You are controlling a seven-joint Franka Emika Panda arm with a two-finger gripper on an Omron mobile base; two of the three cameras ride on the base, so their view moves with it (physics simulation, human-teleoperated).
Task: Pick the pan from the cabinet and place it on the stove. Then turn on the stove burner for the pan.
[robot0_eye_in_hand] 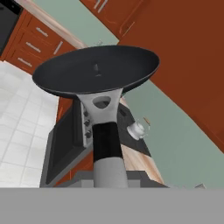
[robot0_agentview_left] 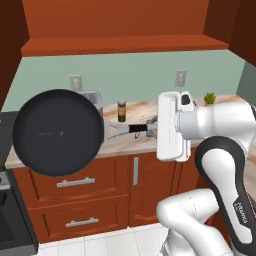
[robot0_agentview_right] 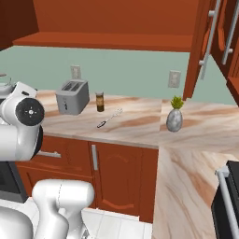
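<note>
White arm links (robot0_agentview_left: 220, 165) fill the lower right of the left base view, closest to the lens. At far left a dark oven front (robot0_agentview_left: 12, 220) is cut by the frame edge, so little of the stove shows there. Beside it run reddish-brown base cabinets (robot0_agentview_left: 75, 182) with horizontal handles under a marbled countertop (robot0_agentview_right: 135, 121). Along that counter, left to right in the right base view, stand a silver toaster (robot0_agentview_right: 72, 96), a small dark jar (robot0_agentview_right: 100, 101), a whisk (robot0_agentview_right: 109, 118) lying flat, and a grey vase with a green sprig (robot0_agentview_right: 174, 117). A pale green wall (robot0_agentview_right: 130, 70) carries two outlets, and the cabinet (robot0_agentview_right: 212, 42) hangs at upper right, one door swung out with its grey bar handle showing.

The pan (robot0_agentview_left: 57, 132) hides most of the toaster in the left base view. The fingertips are hard to make out behind the white hand.

The gripper (robot0_agentview_left: 150, 128) is clamped on the pan's handle, holding the pan in the air in front of the counter, tilted with its black inside toward the left base camera. In the hand view the stove (robot0_eye_in_hand: 83, 131) lies below the pan.
</note>
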